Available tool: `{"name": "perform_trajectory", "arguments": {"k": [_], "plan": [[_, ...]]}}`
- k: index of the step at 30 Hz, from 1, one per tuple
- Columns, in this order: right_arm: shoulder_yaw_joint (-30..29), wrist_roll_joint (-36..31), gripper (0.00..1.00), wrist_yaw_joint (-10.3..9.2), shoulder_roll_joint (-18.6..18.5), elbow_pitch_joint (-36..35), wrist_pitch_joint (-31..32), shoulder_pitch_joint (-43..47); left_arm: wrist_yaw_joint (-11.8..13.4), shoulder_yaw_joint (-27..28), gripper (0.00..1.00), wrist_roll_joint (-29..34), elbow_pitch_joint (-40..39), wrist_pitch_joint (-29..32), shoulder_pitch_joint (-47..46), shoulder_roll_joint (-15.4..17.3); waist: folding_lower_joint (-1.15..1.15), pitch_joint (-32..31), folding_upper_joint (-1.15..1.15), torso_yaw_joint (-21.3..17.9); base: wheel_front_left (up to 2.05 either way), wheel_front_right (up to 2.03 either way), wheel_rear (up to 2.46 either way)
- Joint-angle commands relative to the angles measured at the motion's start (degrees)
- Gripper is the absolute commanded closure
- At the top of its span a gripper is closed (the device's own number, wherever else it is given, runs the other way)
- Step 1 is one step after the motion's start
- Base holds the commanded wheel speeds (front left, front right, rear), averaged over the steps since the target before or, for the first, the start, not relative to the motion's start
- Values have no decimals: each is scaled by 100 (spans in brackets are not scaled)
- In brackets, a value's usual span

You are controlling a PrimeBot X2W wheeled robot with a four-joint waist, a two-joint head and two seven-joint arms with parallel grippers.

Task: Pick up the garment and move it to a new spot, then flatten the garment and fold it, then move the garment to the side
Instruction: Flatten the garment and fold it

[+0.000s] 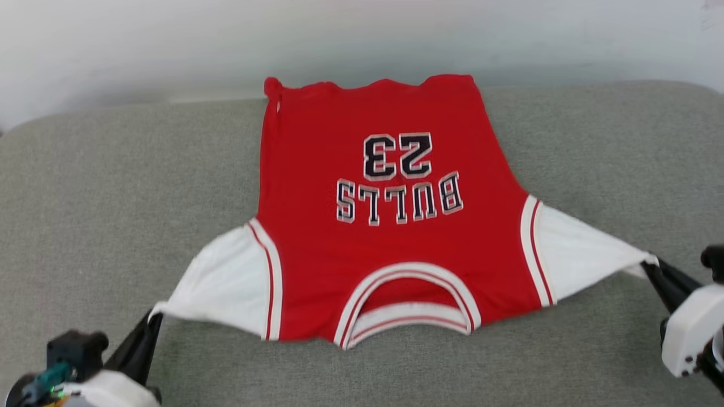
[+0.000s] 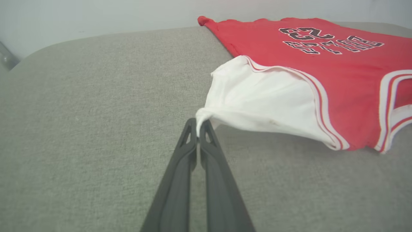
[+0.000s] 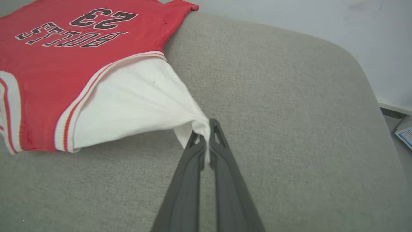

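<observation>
The garment [image 1: 396,249] is a red jersey with white sleeves and a black "23" over lettering. It lies spread face up on a grey cushion, collar toward me, hem at the far edge. My left gripper [image 1: 154,314] is shut on the tip of the near-left white sleeve, pulling it to a point. In the left wrist view that gripper [image 2: 199,124] pinches the bunched sleeve of the garment [image 2: 273,96]. My right gripper [image 1: 650,264] is shut on the tip of the right sleeve; the right wrist view shows this gripper [image 3: 206,127] clamping the garment [image 3: 135,100].
The grey cushion [image 1: 113,186] has rounded far corners and bare fabric on both sides of the jersey. A pale wall [image 1: 169,45] stands behind it. Beyond the cushion's right edge a white box [image 3: 406,130] lies lower down.
</observation>
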Motion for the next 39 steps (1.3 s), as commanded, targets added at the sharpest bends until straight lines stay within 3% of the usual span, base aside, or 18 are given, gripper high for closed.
{"name": "perform_trajectory", "arguments": {"k": [1,8,15,16,17,23,29,36,39], "plan": [[-43,51,100,-10,-70,-104,44,218,58,63,100,-59,-75,45,215,94,2,-95,0,-51,0,0,0],[-66,461,100,-10,-163,-513,528,1067,140,108,100,-235,-428,332,1205,369,2,-230,0,-139,0,0,0],[-29,671,100,-10,-177,-708,1035,1480,154,-131,100,-260,-400,330,1457,119,2,-273,0,-161,0,0,0],[-61,632,58,-9,-184,-727,1063,1476,129,-167,100,-277,-415,335,1421,92,2,-273,0,-151,0,0,0],[-96,620,0,-10,-173,-731,1102,1459,98,-203,100,-295,-446,342,1385,73,2,-269,0,-140,0,0,0],[-252,655,0,-7,-123,-959,1355,1236,-11,-244,100,-498,-780,500,1292,97,2,-134,0,-50,0,0,0],[-730,807,0,-6,-3,-1507,1886,743,28,-386,100,-516,-1662,870,1337,185,2,236,0,151,0,0,0],[-1307,675,0,-6,509,-1571,3305,-687,122,-627,100,-376,-2591,1155,1108,109,2,951,0,558,0,0,0],[-1490,368,0,-6,542,-1371,3952,-1505,82,-802,100,-305,-2850,1313,944,87,2,1264,0,875,0,0,0]]}}
